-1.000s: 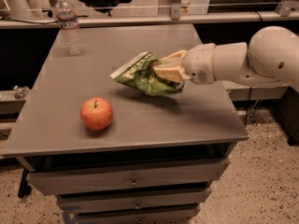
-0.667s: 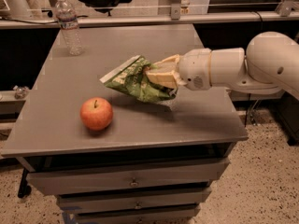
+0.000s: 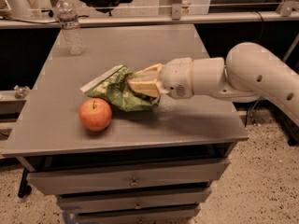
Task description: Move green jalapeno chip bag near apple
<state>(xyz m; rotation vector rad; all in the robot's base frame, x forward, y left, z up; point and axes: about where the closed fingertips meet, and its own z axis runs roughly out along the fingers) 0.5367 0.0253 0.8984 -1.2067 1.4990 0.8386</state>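
1. The green jalapeno chip bag [image 3: 113, 93] sits left of centre over the desk [image 3: 140, 45], just behind and to the right of the apple [image 3: 95, 115]. Its white edge strip points to the left.
2. The pincer [image 3: 134, 81] is pinching the bag's right end, with the foil bunched between its tan fingers [image 3: 148, 71].
3. Change noted: over the last second the bag has travelled left and toward the front of the desk, closing most of the gap to the apple. It also appears lower.
4. The apple has not shifted; it rests upright near the front left edge.
5. Whether the bag's underside already touches the desk cannot be determined.
6. Assessment: the carry is nearly done. What remains is likely to set the bag down and let go, without nudging the apple, which would roll easily.
7. A water bottle [image 3: 69, 24] stands at the far left corner, well apart.
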